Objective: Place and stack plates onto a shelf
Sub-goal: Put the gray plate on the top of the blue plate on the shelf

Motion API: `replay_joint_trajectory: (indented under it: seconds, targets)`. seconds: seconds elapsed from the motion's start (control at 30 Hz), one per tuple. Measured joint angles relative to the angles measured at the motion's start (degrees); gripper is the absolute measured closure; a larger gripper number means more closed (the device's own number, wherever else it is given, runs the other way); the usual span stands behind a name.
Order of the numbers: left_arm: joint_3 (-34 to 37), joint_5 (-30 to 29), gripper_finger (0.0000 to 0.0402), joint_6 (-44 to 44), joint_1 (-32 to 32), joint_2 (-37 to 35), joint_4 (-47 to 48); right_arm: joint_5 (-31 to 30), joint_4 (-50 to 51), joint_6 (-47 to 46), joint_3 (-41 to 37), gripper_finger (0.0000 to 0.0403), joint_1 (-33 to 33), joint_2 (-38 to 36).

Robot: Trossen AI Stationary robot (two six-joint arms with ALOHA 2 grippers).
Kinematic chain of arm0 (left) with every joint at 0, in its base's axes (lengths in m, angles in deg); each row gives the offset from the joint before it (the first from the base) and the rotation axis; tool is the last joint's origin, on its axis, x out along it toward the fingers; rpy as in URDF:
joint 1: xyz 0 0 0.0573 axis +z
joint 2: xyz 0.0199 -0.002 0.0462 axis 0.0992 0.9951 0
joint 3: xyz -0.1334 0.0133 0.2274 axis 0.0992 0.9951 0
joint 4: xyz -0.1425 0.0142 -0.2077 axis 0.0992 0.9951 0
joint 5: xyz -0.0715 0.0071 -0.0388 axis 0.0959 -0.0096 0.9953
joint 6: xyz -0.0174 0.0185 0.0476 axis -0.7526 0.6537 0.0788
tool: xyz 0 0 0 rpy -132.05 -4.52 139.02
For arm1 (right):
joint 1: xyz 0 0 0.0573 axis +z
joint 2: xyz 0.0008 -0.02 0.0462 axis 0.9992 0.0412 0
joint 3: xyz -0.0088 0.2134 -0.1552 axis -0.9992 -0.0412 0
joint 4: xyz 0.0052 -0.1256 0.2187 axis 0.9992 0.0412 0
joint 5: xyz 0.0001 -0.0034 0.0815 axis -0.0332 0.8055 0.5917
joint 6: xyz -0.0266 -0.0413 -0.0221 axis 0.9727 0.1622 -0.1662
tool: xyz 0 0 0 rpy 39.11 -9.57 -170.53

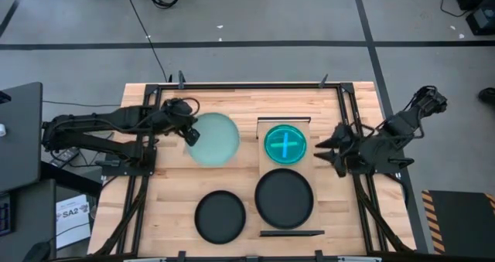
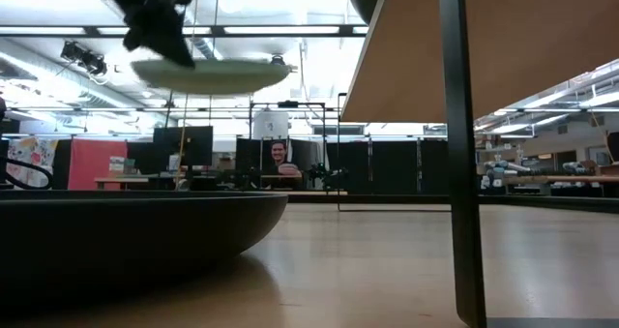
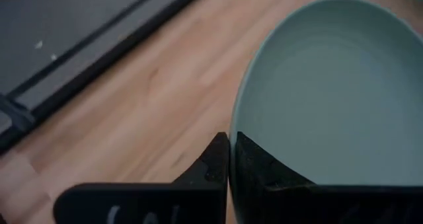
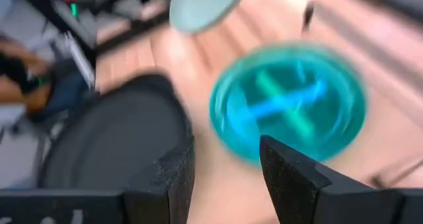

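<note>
My left gripper [image 1: 191, 133] is shut on the pale mint plate [image 1: 214, 139], which the low view shows in the air [image 2: 213, 74], above the table's far left part. The shelf [image 1: 305, 169], a pale plank on dark legs [image 2: 460, 154], carries a teal-blue plate [image 1: 286, 144] with a lighter cross in it and a large black plate [image 1: 284, 198]. A smaller black plate [image 1: 220, 216] lies on the table beside the shelf. My right gripper [image 1: 319, 150] is open, just right of the teal-blue plate, which shows ahead of its fingers [image 4: 287, 102]. My left gripper [image 3: 229, 139] pinches the mint plate's rim [image 3: 235, 121] on the plate's left side, one finger [image 3: 213, 163] on the outside and one [image 3: 258, 163] on the inner face. The fingers come from the table's left. The plate is lifted clear and roughly level [image 2: 213, 74].
Dark frame rails [image 1: 139, 208] run along the table's left and right sides. Bare tabletop [image 1: 170, 185] lies between the mint plate and the smaller black plate. In the low view that black plate's rim [image 2: 126, 231] fills the near left, and the shelf's underside [image 2: 503, 47] hangs overhead.
</note>
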Motion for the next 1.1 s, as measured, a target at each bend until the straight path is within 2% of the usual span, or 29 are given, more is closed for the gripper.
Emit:
replay_joint_trajectory:
  seconds: [0.17, 0.33, 0.57, 0.8, 1.1]
  targets:
    - [-6.09, -1.47, 0.0387, 1.35, 0.00, 0.00, -0.20, -8.77, -7.56, 8.57, 3.42, 0.0228, -2.64, -0.21]
    - [-10.35, -1.59, 0.0388, 1.38, 0.01, -0.03, -2.99, -13.12, -23.30, 19.74, 4.03, 0.0228, -7.22, -0.21]
    - [-11.57, -2.99, 0.0388, 1.40, 0.01, 0.02, -9.06, -12.91, -42.61, 30.25, 4.06, 0.0228, -14.22, 1.65]
    - [-11.57, -3.56, 0.0388, 1.01, 0.00, 0.09, -12.99, -12.16, -51.95, 31.54, 4.06, 0.0228, -20.61, 6.91]
    - [-11.55, -8.37, 0.0388, -3.30, 0.02, 1.04, -14.67, -1.31, -60.20, 28.04, 4.06, 0.0228, -27.03, 16.02]
